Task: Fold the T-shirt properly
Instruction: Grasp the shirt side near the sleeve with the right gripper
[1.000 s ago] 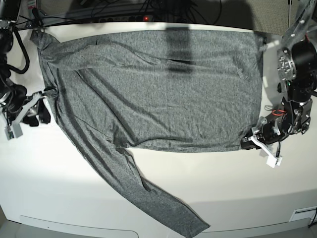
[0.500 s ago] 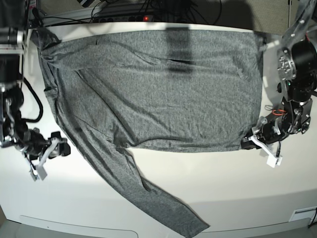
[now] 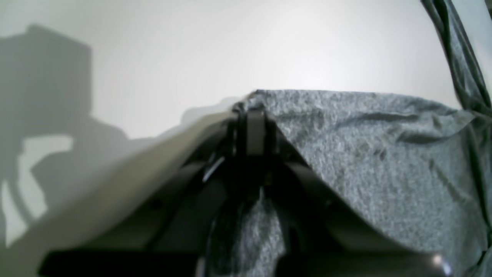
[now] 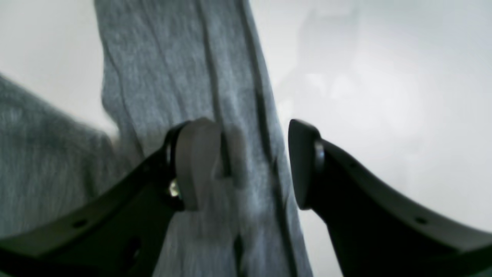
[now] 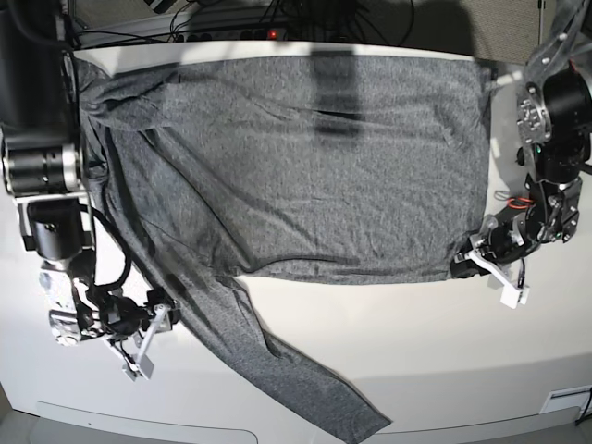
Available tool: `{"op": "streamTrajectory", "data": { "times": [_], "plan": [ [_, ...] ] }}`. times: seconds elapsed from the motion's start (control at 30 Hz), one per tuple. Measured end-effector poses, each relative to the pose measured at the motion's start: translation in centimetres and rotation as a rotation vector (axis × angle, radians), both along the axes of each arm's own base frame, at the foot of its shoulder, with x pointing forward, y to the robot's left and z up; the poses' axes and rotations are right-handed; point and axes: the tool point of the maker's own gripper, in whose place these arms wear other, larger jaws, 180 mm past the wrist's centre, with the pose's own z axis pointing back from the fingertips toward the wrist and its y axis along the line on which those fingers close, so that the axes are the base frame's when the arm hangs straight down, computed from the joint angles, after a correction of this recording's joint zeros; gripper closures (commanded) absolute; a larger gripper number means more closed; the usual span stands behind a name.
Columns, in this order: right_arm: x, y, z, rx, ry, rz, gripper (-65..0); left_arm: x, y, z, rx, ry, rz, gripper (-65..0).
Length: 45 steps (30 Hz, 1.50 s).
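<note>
The heather-grey T-shirt (image 5: 305,166) lies spread flat on the white table, one long sleeve (image 5: 277,370) running toward the front edge. In the base view my left gripper (image 5: 465,264) sits at the shirt's lower right hem corner. The left wrist view shows this gripper (image 3: 251,115) shut on that corner of the T-shirt (image 3: 365,154). My right gripper (image 5: 155,326) is at the front left, beside the sleeve's upper part. In the right wrist view it (image 4: 253,165) stands open, jaws straddling the edge of the sleeve (image 4: 184,77), not closed on it.
Cables and a power strip (image 5: 268,28) run along the table's far edge. The right arm's dark column (image 5: 46,166) stands over the shirt's left side. Bare white table (image 5: 425,351) lies between the hem and the front edge.
My right arm has travelled down the shirt's left side toward the front and now reaches the sleeve with its jaws wide. The left gripper has stayed on the hem corner.
</note>
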Motion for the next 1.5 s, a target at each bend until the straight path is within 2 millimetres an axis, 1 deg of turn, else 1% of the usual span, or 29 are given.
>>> {"op": "streamTrajectory", "data": {
  "times": [0.07,0.17,0.23,0.33,0.4,0.63,0.9,0.93,1.07,1.13,1.2,1.3,1.5],
  "plan": [
    [-0.4,0.1,-1.2,-0.015,0.013,-0.007,-32.8,-0.1,0.0,0.0,-0.001,0.001,0.001,0.0],
    [-2.1,-0.4,-3.4,-0.050,0.083,-0.013,-32.8,-0.1,0.0,-0.1,-0.003,-0.002,0.003,0.0],
    [-2.5,-0.9,-4.0,-0.058,0.092,-0.027,-32.8,-0.2,0.1,-0.2,-0.003,-0.005,0.009,0.0],
    [-2.3,-2.1,-3.9,-0.104,0.075,-0.042,-32.8,-0.3,0.2,-0.2,-0.007,-0.007,0.014,0.0],
    [-2.3,-2.4,-3.9,-0.106,0.075,-0.046,-32.8,-0.4,0.2,-0.3,-0.008,-0.006,0.013,0.0],
    [-2.2,-2.5,-3.8,-0.103,0.060,-0.047,-32.8,-0.4,0.2,-0.3,-0.009,-0.009,0.017,0.0],
    [-3.4,-3.0,-5.2,-0.106,0.075,-0.076,-32.4,-0.4,0.2,-0.3,-0.008,-0.009,0.016,0.0],
    [-3.4,-3.0,-5.3,-0.106,0.076,-0.075,-30.4,-0.4,0.2,-0.3,-0.009,-0.010,0.016,0.0],
    [-3.7,-2.8,-5.4,-0.105,0.099,-0.076,-19.1,-0.4,0.2,-0.3,-0.009,-0.010,0.015,0.0],
    [-3.7,-2.7,-5.4,-0.102,0.099,-0.076,-10.9,-0.4,0.2,-0.3,-0.009,-0.010,0.016,0.0],
    [-3.6,-2.7,-5.4,-0.102,0.096,-0.077,-0.5,-0.4,0.2,-0.3,-0.009,-0.009,0.015,0.0],
    [-3.2,-3.5,-5.3,-0.125,0.068,-0.121,0.0,-0.5,0.2,-0.4,-0.010,-0.008,0.016,0.0],
    [-3.6,-3.5,-5.8,-0.117,0.052,-0.128,0.0,-0.5,0.2,-0.4,-0.013,-0.009,0.019,0.0]
  ]
}}
